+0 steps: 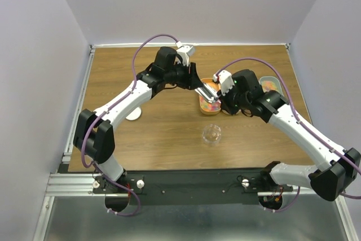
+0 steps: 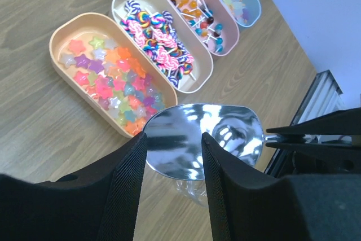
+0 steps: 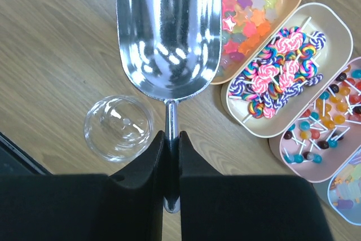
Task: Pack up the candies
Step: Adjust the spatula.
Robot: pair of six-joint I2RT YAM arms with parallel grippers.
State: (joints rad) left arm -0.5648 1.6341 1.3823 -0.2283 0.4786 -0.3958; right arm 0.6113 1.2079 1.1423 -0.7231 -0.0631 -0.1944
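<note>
wood-grain table [image 1: 163,134] between pale walls [image 1: 192,4]; right hand [image 3: 171,139] pinches scoop [image 3: 166,26] handle, left hand [image 2: 174,142] spread

no legible text, labels, brands, numbers or signs anywhere

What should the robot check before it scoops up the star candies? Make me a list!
1. Scoop gripped: ok. The right gripper is shut on the metal scoop by its handle.
2. Scoop ready for a load: ok. Its bowl is empty.
3. Scoop lined up: not yet. Its bowl is in the air, well above the orange tray and the star candies.
4. Left gripper out of the way: cannot tell. It hangs open close above the scoop's bowl.
5. Cup ready: ok. The clear cup stands empty on the table.
</note>
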